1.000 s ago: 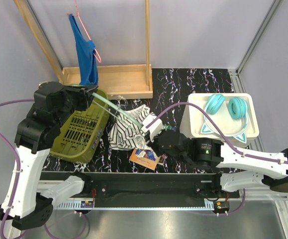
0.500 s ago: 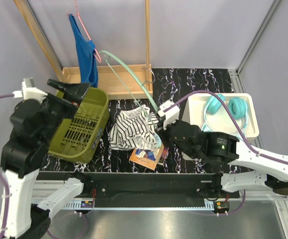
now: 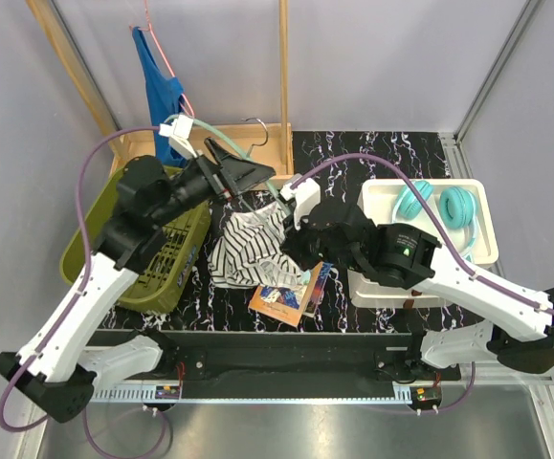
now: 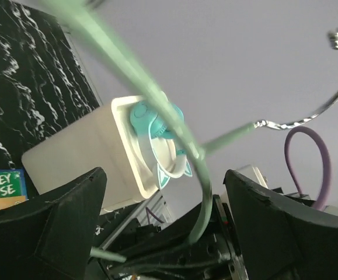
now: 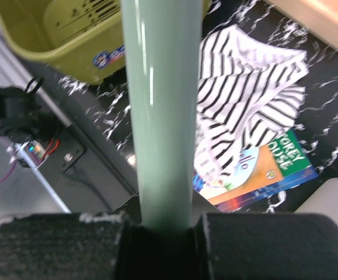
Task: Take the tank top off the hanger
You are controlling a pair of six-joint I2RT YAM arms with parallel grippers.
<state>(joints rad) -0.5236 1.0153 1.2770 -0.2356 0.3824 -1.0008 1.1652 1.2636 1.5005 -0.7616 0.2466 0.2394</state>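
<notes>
A black-and-white striped tank top (image 3: pixel 250 247) lies crumpled on the black marble tabletop, free of the hanger; it also shows in the right wrist view (image 5: pixel 247 99). My right gripper (image 3: pixel 293 205) (image 5: pixel 160 233) is shut on the pale green hanger (image 5: pixel 159 105), holding it above the garment. The hanger's metal hook (image 3: pixel 254 122) (image 4: pixel 309 116) points up and back. My left gripper (image 3: pixel 246 180) (image 4: pixel 163 233) stands open beside the right one, with the hanger's green bar (image 4: pixel 201 186) running loose between its spread jaws.
A blue top (image 3: pixel 165 91) hangs on a pink hanger at the wooden rack (image 3: pixel 248 153) at the back left. An olive basket (image 3: pixel 152 256) sits left of the striped top, a book (image 3: pixel 286 296) lies in front of it, and a white tray (image 3: pixel 477 189) with teal headphones (image 3: pixel 434 206) is on the right.
My left gripper let go of the hanger, opened wide and swung right over the striped top. My right gripper shut on the hanger and lifted it up and back.
</notes>
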